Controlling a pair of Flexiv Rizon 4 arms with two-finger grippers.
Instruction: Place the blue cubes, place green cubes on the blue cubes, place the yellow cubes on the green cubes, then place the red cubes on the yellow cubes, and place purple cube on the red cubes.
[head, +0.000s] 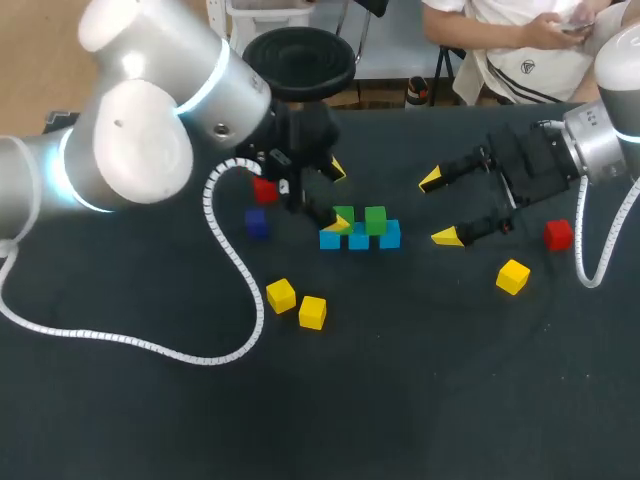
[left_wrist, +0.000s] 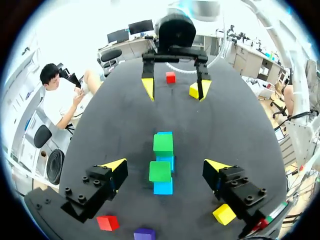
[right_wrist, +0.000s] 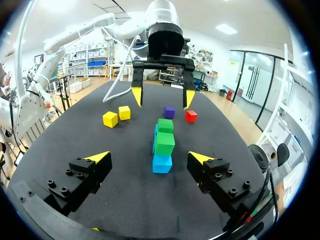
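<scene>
A row of blue cubes (head: 359, 240) lies mid-table with two green cubes (head: 375, 220) on top of it. My left gripper (head: 338, 196) is open at the row's left end, its fingers wide on either side of the nearer green cube (left_wrist: 160, 171) without touching it. My right gripper (head: 440, 208) stands open to the right of the row, holding nothing, and faces the stack (right_wrist: 164, 142). Two yellow cubes (head: 281, 295) lie in front, a third yellow cube (head: 513, 276) at the right. One red cube (head: 264, 188) and the purple cube (head: 256, 224) sit left of the row. Another red cube (head: 558, 234) is under my right arm.
My left arm's white cable (head: 235, 300) loops across the table's left half, close to the two front yellow cubes. The dark table (head: 400, 400) is bare in front.
</scene>
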